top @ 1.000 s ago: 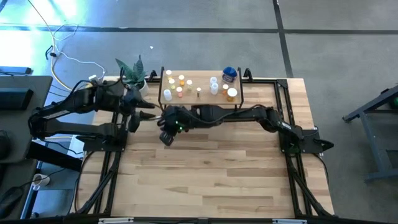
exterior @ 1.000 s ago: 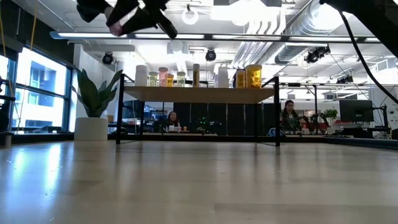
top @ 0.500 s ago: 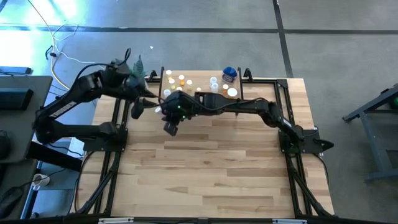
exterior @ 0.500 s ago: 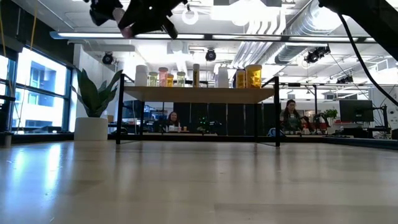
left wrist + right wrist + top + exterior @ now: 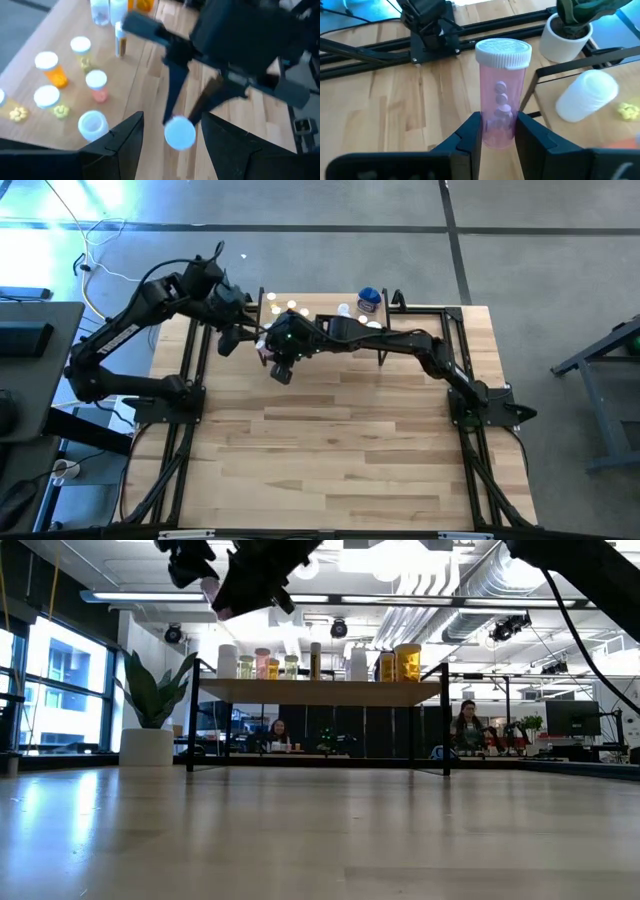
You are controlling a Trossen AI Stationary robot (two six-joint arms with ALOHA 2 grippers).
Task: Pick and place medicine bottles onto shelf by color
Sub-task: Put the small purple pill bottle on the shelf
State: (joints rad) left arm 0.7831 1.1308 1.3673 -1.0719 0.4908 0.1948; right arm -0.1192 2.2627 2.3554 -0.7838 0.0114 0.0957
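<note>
The right gripper [image 5: 497, 131] is clamped on a translucent pink pill bottle with a white screw cap [image 5: 502, 90], and it is carrying it high over the wooden counter [image 5: 340, 450]. The bottle stands upright between the fingers, long axis vertical, cap up, gripped around its lower body.

The small light-wood shelf on thin black legs [image 5: 320, 691] lies just ahead of the right gripper and a little below it; that is the relation the placing move turns on. The right arm is the one loaded, so it looks like the one to make the drop.

The left gripper [image 5: 165, 132] hovers right beside it with its fingers spread and nothing between them, looking down on the bottle's white cap.

From above, the bottle is mostly hidden under the right gripper; the right wrist view shows it plainly, with pale pills inside and a white bottle standing upright on the shelf just ahead. The low view adds the height: the pink bottle hangs above the row of standing bottles [image 5: 407, 662].
</note>
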